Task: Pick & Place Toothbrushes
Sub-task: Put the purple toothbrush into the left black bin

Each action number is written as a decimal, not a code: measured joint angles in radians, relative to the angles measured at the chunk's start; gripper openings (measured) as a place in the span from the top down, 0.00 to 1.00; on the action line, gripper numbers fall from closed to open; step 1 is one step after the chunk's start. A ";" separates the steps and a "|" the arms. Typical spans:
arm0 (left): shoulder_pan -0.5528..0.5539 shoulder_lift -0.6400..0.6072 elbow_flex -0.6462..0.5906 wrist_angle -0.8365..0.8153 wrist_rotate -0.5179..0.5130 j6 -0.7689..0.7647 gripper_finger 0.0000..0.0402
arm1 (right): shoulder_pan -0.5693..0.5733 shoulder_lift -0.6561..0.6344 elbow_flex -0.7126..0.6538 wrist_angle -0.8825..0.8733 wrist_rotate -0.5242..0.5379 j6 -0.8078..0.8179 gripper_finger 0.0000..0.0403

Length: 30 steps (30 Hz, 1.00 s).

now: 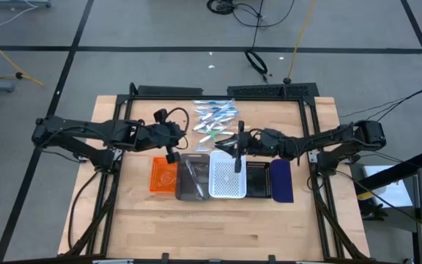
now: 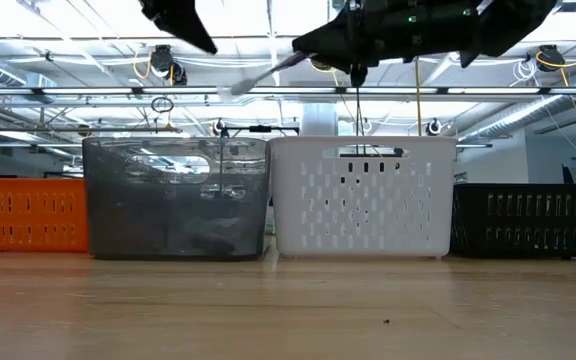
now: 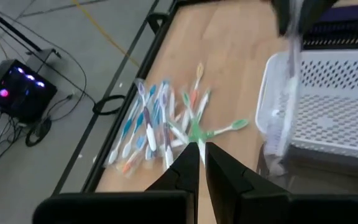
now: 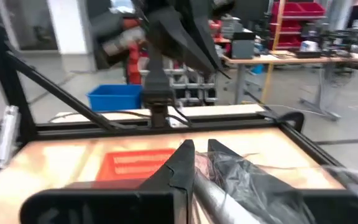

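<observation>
The toothbrushes [image 1: 215,121] lie in a loose pile on the wood near the table's far edge, also seen in the left wrist view [image 3: 166,124]. My right gripper [image 1: 238,147] hangs above the white tray [image 1: 227,192], shut on one pale toothbrush [image 2: 258,75]. My left gripper [image 1: 171,155] hovers over the gap between the orange tray [image 1: 163,176] and the grey tray [image 1: 193,192]; its fingers [image 3: 201,148] are shut on nothing. A toothbrush or two lies inside the grey tray. My right gripper pinches the pale toothbrush between its two fingers, on the shaft [image 4: 205,183]. The toothbrush is lifted clear of the trays. In the low view its free end [image 2: 230,88] slants down and away from the fingers. Which end the fingers have, I cannot tell.
Five trays stand in a row at mid-table: orange, grey, white, black [image 1: 258,180], navy [image 1: 282,181]. Bare wood lies between the trays and the near edge. A dark metal frame [image 1: 269,92] borders the table. Cables lie on the floor beyond.
</observation>
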 joint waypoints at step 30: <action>-0.018 0.001 0.000 -0.047 -0.001 -0.005 0.94 | 0.224 0.397 0.468 -0.387 0.364 -0.482 0.93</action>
